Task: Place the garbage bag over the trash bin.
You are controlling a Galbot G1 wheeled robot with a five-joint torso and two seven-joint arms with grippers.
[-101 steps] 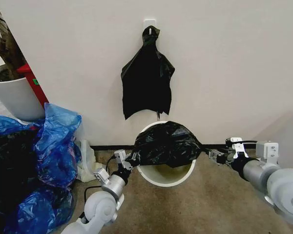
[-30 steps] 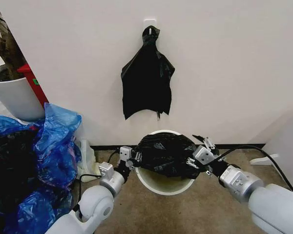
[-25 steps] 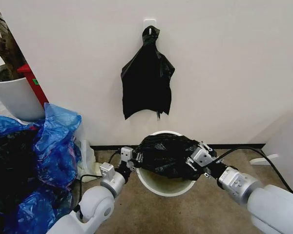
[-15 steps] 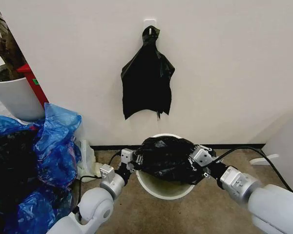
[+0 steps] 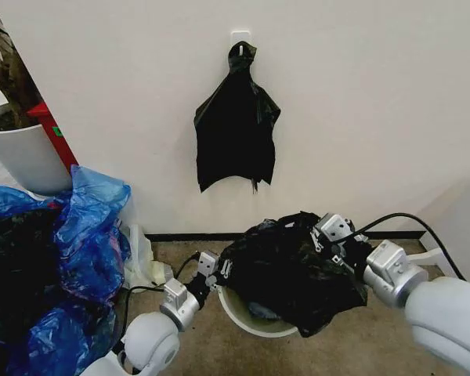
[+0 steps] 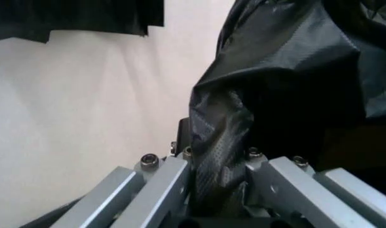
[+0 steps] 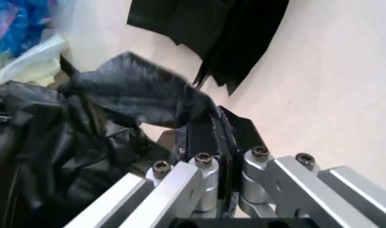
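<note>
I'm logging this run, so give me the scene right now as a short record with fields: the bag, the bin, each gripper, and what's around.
garbage bag: held up over the bin, stretched between both grippers, hanging down the bin's right side
trash bin: on the floor by the wall, near rim showing
left gripper: shut on the bag's left edge
right gripper: shut on the bag's right edge
bunch of black bags: hanging on the wall above
blue plastic bags: piled at left
</note>
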